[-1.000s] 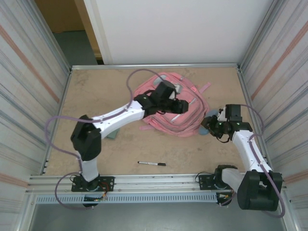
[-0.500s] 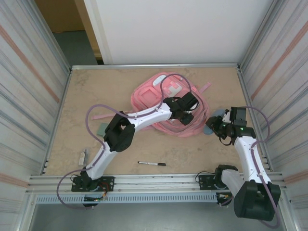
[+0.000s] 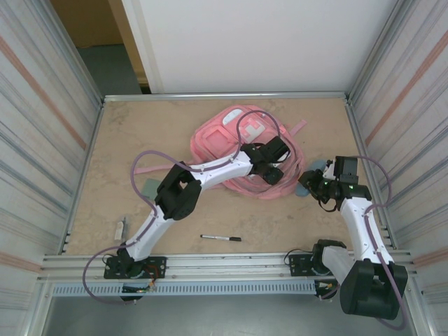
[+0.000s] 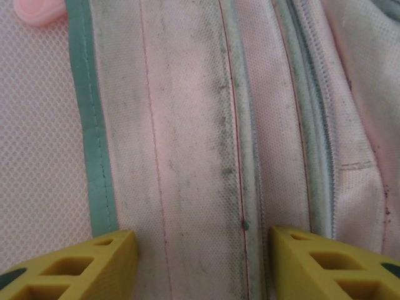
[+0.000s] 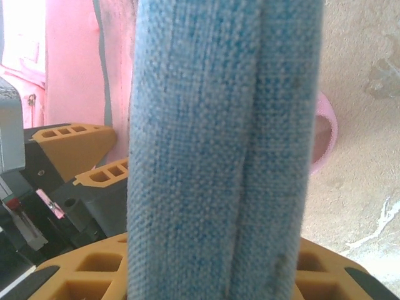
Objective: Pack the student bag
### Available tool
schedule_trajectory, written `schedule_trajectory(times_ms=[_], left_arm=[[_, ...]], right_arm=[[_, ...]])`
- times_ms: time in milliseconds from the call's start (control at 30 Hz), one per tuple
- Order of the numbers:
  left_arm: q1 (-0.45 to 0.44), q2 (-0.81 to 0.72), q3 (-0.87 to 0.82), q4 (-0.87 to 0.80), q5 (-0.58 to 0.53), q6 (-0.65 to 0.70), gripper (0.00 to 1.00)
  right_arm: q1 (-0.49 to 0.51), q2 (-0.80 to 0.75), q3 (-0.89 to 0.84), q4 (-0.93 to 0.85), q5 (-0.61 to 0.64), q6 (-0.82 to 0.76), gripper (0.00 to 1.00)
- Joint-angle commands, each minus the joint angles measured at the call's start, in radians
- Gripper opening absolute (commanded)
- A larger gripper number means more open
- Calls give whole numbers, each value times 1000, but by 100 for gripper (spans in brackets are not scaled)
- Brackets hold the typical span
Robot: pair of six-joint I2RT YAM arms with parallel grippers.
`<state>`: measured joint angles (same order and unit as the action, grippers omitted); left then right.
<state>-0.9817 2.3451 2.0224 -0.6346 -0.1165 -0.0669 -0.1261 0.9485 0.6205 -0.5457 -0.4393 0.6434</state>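
Lying flat on the table (image 3: 133,133), toward its far side: student bag (image 3: 222,136), pale front patches up. Left gripper (image 3: 271,170) down over the bag's right part. Jaws released, yellow fingertips (image 4: 94,262) spread wide, a zip line and grubby pink panel between them, nothing pinched. Right gripper (image 3: 313,183) just beside the bag's right edge, clenched on a blue woven fabric piece (image 5: 219,156) that stands up between its fingers. Black pen (image 3: 221,238) near the front rail, well apart.
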Motion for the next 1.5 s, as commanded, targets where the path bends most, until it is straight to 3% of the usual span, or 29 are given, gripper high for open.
schedule_trajectory(times_ms=[0,100,267,367,400,533,700,1000,1167,1267,1467], left_arm=[[-5,39,-20,30,-118,41,53],[-3,48,-30,54,-145,40,47],[-12,19,-100,130,-41,92,60],[-14,22,-110,136,-61,96,56],[-14,28,-105,123,-93,92,52],[-21,-19,-150,138,-126,87,19],[-50,-188,-251,213,-180,112,0],[3,-476,-279,205,-94,61,0],[6,-518,-187,106,-102,25,0],[6,-550,-210,145,-74,8,0],[8,-552,-211,158,7,-44,0]], right_arm=[[-7,-10,-15,30,-24,-4,24],[-7,-10,-14,14,-27,-8,24],[-7,-16,-19,16,-27,-11,24],[-7,-16,-17,8,-29,-8,24],[-7,-19,-21,17,-32,-2,24],[-7,-13,-9,13,-41,-2,25],[-7,-11,-25,34,-64,-2,25],[17,24,-49,82,-239,-56,23],[135,36,-17,115,-254,-33,23],[225,120,3,238,-269,98,24],[411,301,83,474,-19,347,29]])
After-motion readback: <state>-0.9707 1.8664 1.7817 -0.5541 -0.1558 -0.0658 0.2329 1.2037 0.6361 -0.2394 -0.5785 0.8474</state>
